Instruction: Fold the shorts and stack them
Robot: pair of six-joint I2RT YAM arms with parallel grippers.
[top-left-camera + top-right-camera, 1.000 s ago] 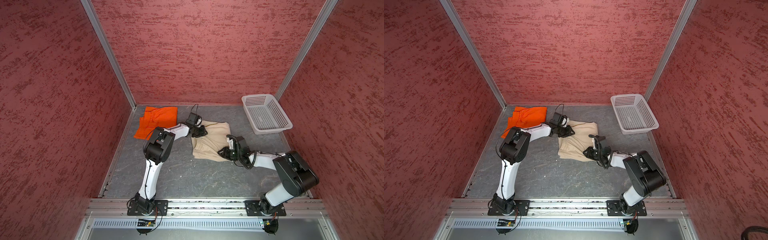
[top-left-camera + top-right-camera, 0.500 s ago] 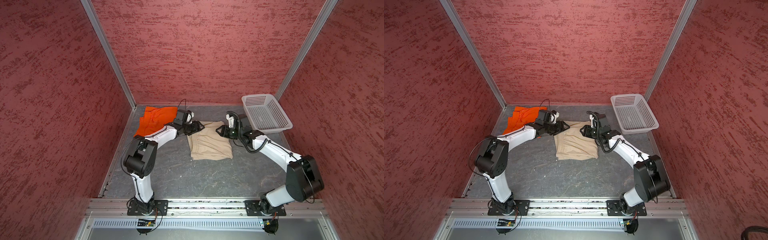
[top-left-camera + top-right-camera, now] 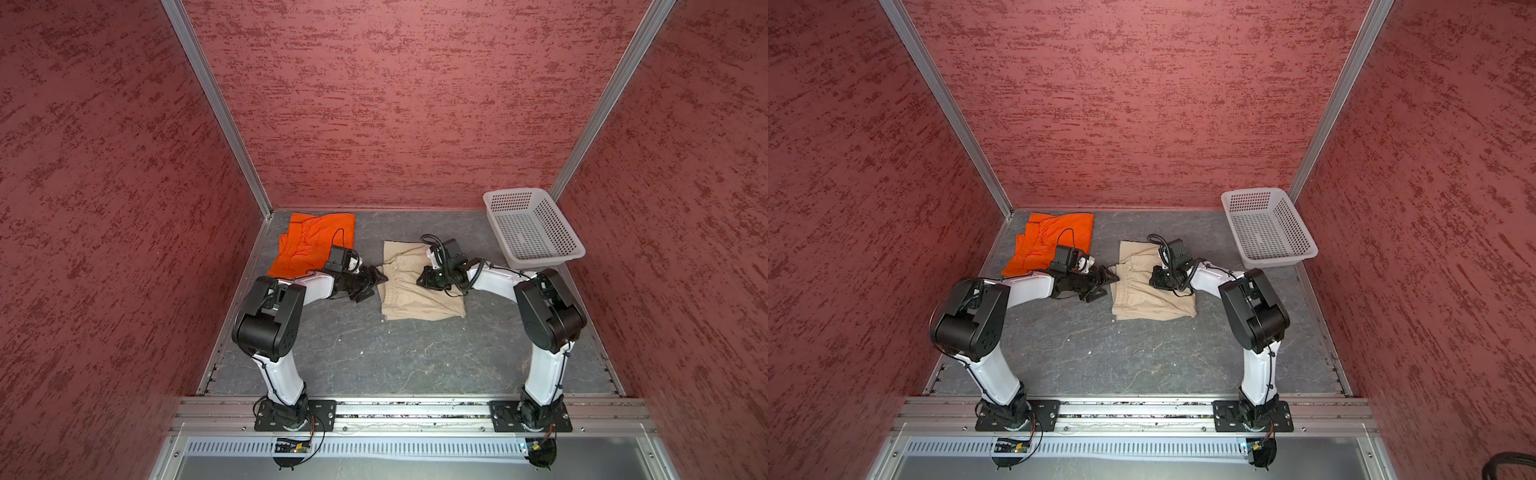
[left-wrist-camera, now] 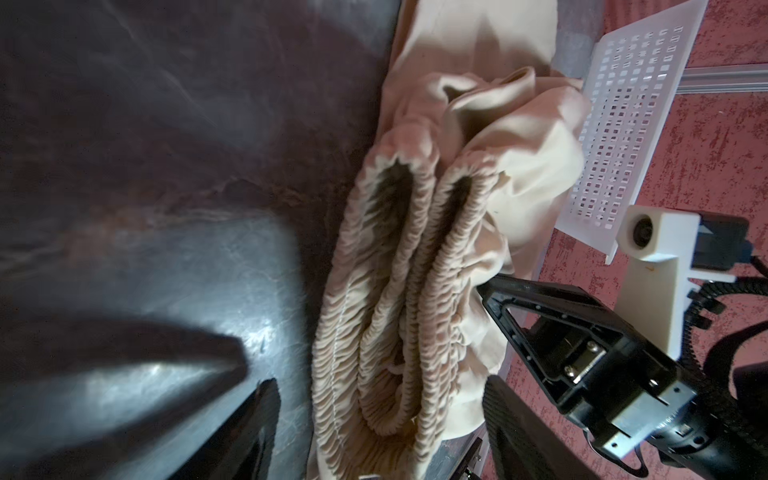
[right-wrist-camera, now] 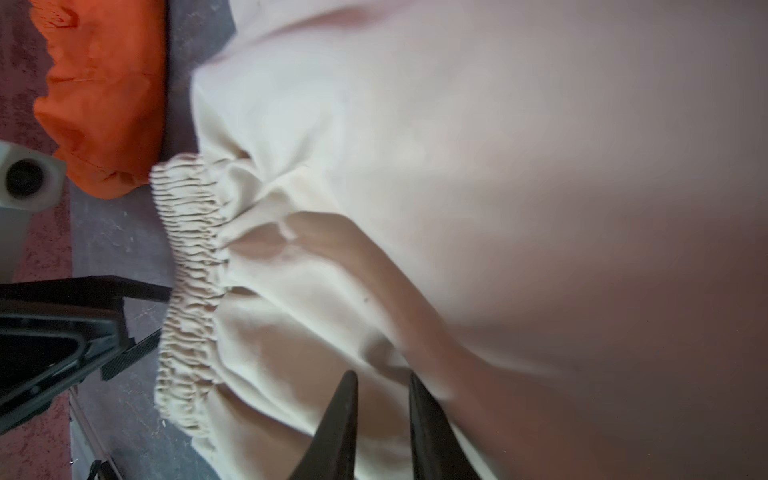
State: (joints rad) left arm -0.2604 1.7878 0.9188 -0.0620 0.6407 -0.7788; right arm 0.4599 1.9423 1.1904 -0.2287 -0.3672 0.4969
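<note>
In both top views the beige cloth shorts with the gathered waistband (image 3: 419, 299) lie on the grey desk (image 3: 374, 353), about midway across and nearer its far edge. The bright orange cloth shorts (image 3: 313, 243) lie rumpled in the far left corner, apart from the beige pair. The white perforated plastic basket (image 3: 540, 259) sits in the far right corner. My left fingers (image 3: 376, 284) stand spread at the waistband's left end. My right fingers (image 3: 422, 282) rest over the cloth just right of the waistband.

The left wrist view adds what the top views cannot. The waistband is doubled into two loops lying side by side, and it sits between my spread left fingers with neither one pressing it. One right fingertip touches the cloth just past it.

The right wrist view shows my right fingers nearly together, with a narrow gap and beige cloth behind it. I cannot tell whether a fold is nipped there. It also shows the panel beyond lying fairly smooth.

I judge the beige fold to be half done and the orange pair not yet folded. To do this step well, I should close my left fingers on every waistband layer at once. My right fingers should take a matching hold. Then I should carry both sides low and evenly so the edges meet.
</note>
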